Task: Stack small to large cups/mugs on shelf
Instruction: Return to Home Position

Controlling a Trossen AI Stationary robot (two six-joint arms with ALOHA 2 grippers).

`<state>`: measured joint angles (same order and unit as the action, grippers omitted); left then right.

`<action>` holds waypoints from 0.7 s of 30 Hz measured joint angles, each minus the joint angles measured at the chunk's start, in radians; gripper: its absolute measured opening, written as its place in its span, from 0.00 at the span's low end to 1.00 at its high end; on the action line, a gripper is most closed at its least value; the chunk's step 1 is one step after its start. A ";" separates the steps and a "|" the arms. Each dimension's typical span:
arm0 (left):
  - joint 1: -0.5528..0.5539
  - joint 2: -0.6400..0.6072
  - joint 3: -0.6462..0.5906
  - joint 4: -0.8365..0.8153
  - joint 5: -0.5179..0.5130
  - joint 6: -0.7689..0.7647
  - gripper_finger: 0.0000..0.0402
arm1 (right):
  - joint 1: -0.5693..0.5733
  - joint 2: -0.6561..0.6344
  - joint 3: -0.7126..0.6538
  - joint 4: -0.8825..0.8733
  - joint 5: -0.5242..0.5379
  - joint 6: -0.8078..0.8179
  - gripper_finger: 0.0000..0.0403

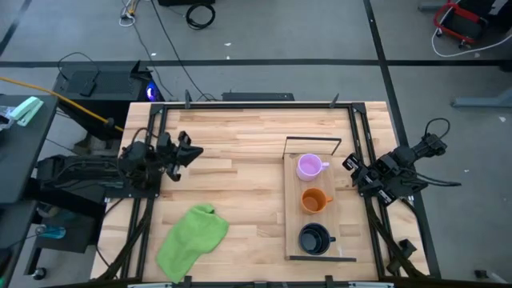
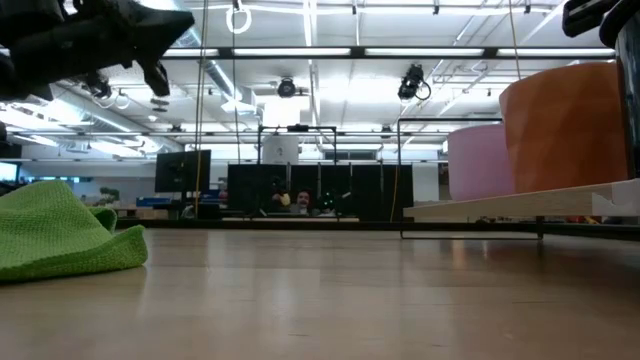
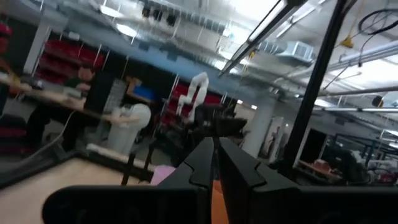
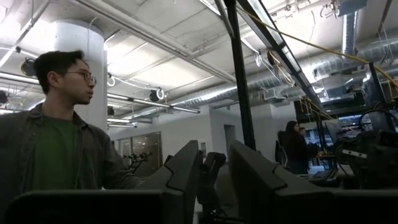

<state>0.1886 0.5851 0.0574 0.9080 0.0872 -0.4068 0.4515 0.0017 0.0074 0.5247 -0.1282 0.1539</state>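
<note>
Purple mug, orange mug, black mug along shelf, left tool clenched, right tool released — both near table edges.

My left wrist camera shows the left gripper with its two dark fingers pressed together, only a thin seam between them. Just beyond them a sliver of the light purple mug peeks out, and a narrow strip of the orange mug shows in the seam. The pale wooden worktop runs alongside, and a black metal frame post rises close by. Far off, a person sits at a desk before red storage bins, near a white jointed arm.
</note>
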 joint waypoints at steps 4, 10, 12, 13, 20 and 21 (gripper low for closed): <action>0.001 -0.044 0.000 0.030 -0.005 0.027 0.06 | 0.000 0.000 0.000 0.002 0.000 -0.012 0.24; 0.001 -0.102 0.000 0.028 -0.006 0.037 0.08 | 0.000 0.000 0.000 0.010 0.000 -0.017 0.24; 0.001 -0.118 0.000 0.029 -0.006 0.048 0.09 | 0.000 0.000 0.000 0.010 0.000 -0.017 0.24; 0.001 -0.126 0.000 0.028 -0.006 0.051 0.09 | 0.000 0.000 0.000 0.010 0.000 -0.018 0.24; 0.001 -0.168 0.000 0.020 -0.006 0.070 0.07 | 0.000 0.000 0.000 0.024 0.000 -0.025 0.24; 0.001 -0.173 0.000 0.018 -0.006 0.074 0.06 | 0.000 0.000 0.000 0.024 0.000 -0.026 0.24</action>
<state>0.1898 0.4123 0.0574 0.9257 0.0807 -0.3331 0.4516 0.0017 0.0078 0.5488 -0.1280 0.1284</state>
